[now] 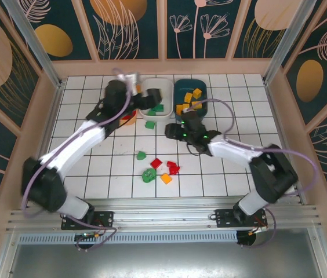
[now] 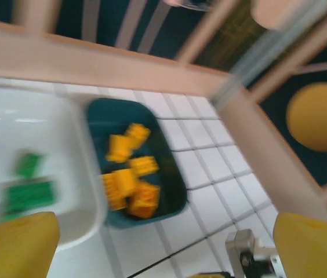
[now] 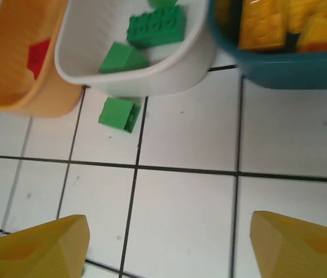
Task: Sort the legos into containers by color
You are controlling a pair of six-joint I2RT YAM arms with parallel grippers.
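My left gripper hovers open over the white bin with nothing between its fingers. That bin holds green legos. To its right stands the dark teal bin, holding yellow-orange legos. The orange bin, mostly under my left arm, has a red lego inside. My right gripper is open and empty above bare tile, just in front of the white and teal bins. A loose green lego lies ahead of it against the white bin.
On the tiles nearer the arm bases lie loose legos: green ones, three red ones and an orange one. A wooden rim and metal posts enclose the tiled floor.
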